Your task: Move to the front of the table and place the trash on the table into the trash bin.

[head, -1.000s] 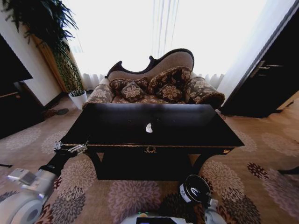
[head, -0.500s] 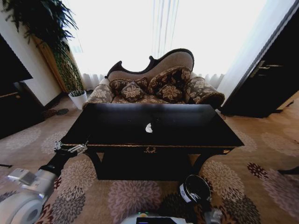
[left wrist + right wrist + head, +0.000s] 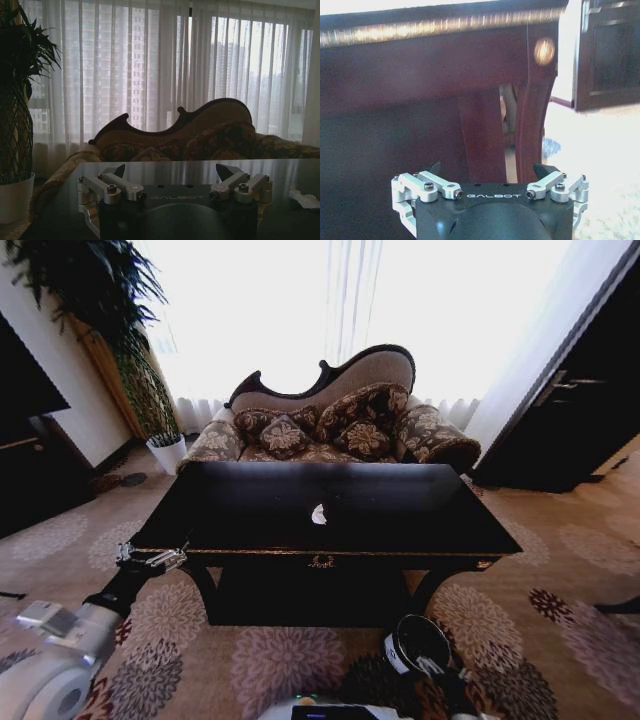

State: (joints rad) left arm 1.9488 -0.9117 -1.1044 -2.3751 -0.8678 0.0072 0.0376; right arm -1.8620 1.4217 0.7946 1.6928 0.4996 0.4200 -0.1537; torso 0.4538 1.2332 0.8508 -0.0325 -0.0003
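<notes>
Trash mid-table — left gripper open, at edge.

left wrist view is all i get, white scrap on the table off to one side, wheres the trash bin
Observer: The trash bin stands on the carpet in front of the table, toward its right front leg.
Operator: and the right end effector
Observer: The right end effector is open and low, facing the table's front below the gold edging.
Operator: where on the top is that scrap
Observer: The head view puts the white scrap near the tabletop's middle.
</notes>
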